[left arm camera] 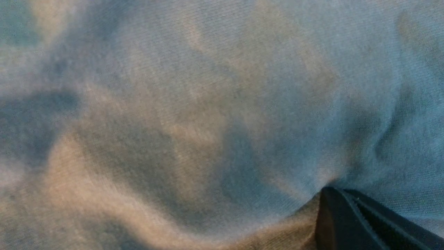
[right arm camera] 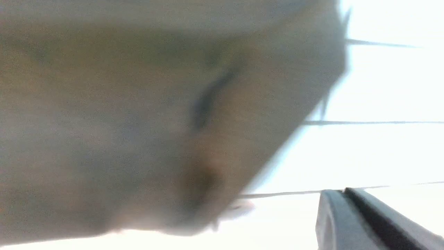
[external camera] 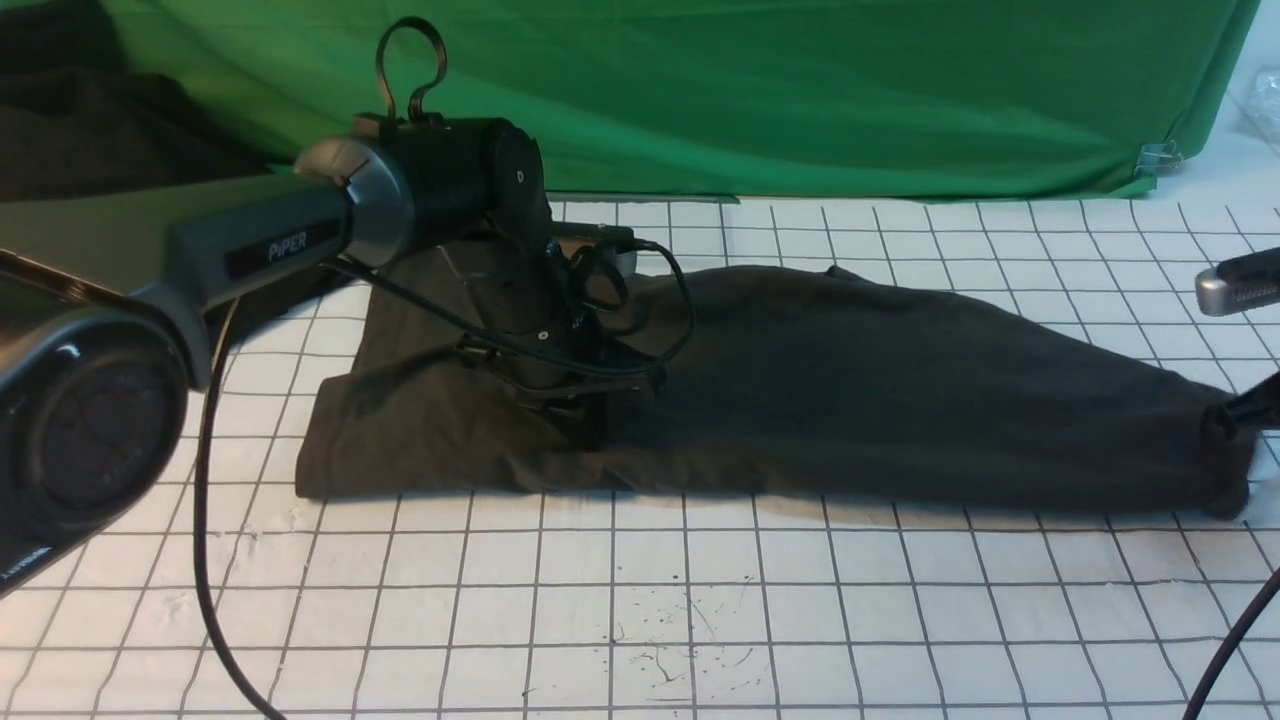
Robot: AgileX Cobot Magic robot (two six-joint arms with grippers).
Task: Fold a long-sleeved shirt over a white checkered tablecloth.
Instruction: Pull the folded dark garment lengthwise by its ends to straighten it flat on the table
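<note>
Front camera: mounted on my own side, centred, facing forward over the white checkered tablecloth [external camera: 700,600] toward the green backdrop [external camera: 800,100], mid-distance. Left wrist camera: pressed close to the long-sleeved shirt [left arm camera: 208,104]; knit fills the frame. Right wrist camera: close, blurred, at shirt's edge over tablecloth. Shared by all three: the shirt.

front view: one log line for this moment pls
shirt: lying across tablecloth | left gripper: shut on shirt | right gripper: shut at shirt's right end, grip unclear
</note>
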